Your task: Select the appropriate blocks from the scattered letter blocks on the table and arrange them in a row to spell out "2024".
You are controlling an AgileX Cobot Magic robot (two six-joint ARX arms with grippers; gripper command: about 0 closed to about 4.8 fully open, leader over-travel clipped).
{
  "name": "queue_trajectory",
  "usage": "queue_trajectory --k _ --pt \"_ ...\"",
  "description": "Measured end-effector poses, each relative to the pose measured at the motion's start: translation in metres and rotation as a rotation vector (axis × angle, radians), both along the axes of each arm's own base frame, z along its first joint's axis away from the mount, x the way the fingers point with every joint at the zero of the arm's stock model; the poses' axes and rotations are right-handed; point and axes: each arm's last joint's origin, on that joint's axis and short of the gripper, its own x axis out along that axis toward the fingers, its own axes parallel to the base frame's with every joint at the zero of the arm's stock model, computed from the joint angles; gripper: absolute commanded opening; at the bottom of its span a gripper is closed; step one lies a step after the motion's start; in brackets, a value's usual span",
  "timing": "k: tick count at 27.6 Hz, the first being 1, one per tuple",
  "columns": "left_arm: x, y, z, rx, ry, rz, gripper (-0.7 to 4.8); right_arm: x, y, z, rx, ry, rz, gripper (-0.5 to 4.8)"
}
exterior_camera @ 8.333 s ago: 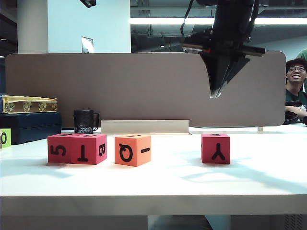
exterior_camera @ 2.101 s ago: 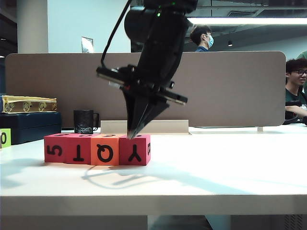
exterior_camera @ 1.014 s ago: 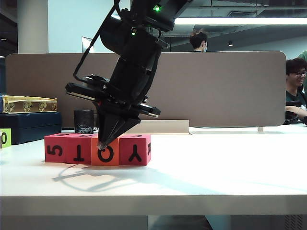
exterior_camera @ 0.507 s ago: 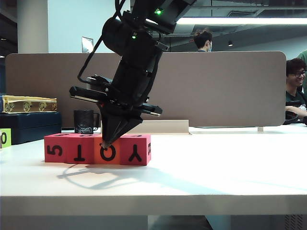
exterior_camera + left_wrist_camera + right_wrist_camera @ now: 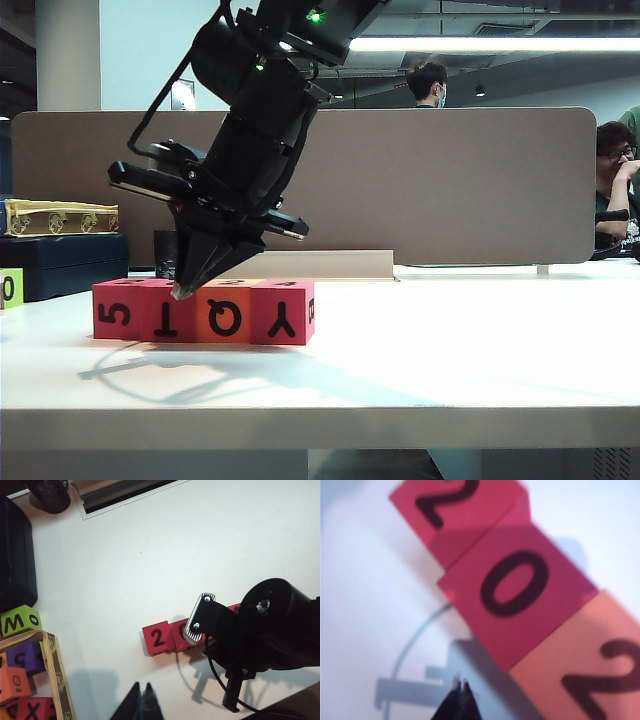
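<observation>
Four blocks stand touching in a row on the white table: red, red, orange, red. From above their tops read 2, 0 and, on the orange one, 2. My right gripper reaches across to the left, shut and empty, its tip at the second red block's upper near edge. In its own view it hangs over bare table beside the 0 block. My left gripper is shut and empty, high above the table, off from the red 2 block.
A lime-green cube marked 0 sits at the far left by a dark case. A gold-trimmed box holds several spare blocks. A black mug and a grey-brown divider panel stand behind the row.
The red block that stood apart on the right now closes the row. Over the last second my shut right gripper slid left from the orange block to the second red one.
</observation>
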Motion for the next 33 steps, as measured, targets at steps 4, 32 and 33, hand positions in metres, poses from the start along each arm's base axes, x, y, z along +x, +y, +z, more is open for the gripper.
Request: queue_trajectory --k 4,32,33 --pt "0.0 0.0 0.0 0.0 0.0 0.0 -0.06 0.003 0.001 0.001 0.02 -0.021 -0.004 -0.05" --pt "0.0 0.0 0.0 0.0 0.0 0.0 -0.06 0.013 0.005 -0.016 0.018 -0.068 -0.043 -0.04" --pt "0.0 0.0 0.0 0.0 0.0 0.0 -0.06 0.013 0.005 -0.016 0.019 -0.066 -0.042 -0.05"
